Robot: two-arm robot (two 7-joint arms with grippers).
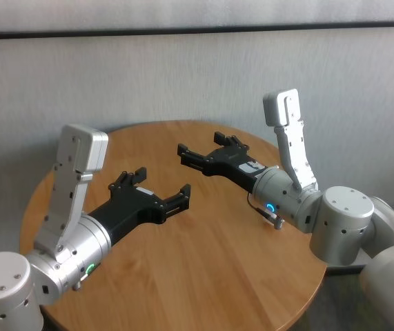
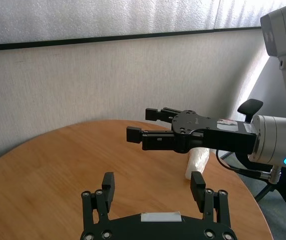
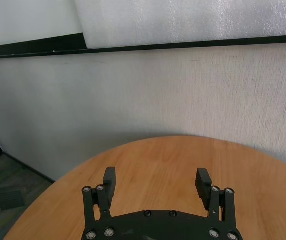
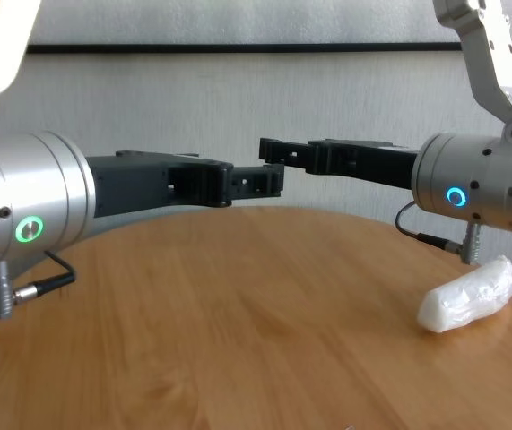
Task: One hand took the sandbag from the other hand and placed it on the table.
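The sandbag [image 4: 469, 295] lies on the table [image 4: 238, 340] near its edge, at about four o'clock in the chest view, just under the blue-ringed right arm and touching neither arm. Judging by that, the placing looks done, and the step in hand is to draw clear. To do it well, the right arm should lift up and away from the bag so its cable and wrist do not drag the pouch toward the rim.

Farther in, the left pincer [image 1: 156, 190] hovers above the middle of the table, spread wide with nothing between its fingers. Beyond it, at about one o'clock, the right pincer [image 1: 207, 152] also stands wide apart and empty, its tips pointing toward the left one, the two close but apart.

The head view hides the sandbag completely behind the right arm. The chest view shows it whole, and the left wrist view catches part of it [image 2: 197, 162] below the right pincer. The right wrist view shows only its own spread fingers [image 3: 108, 181], bare wood, the wall, and some floor and dark objects at the left edge.
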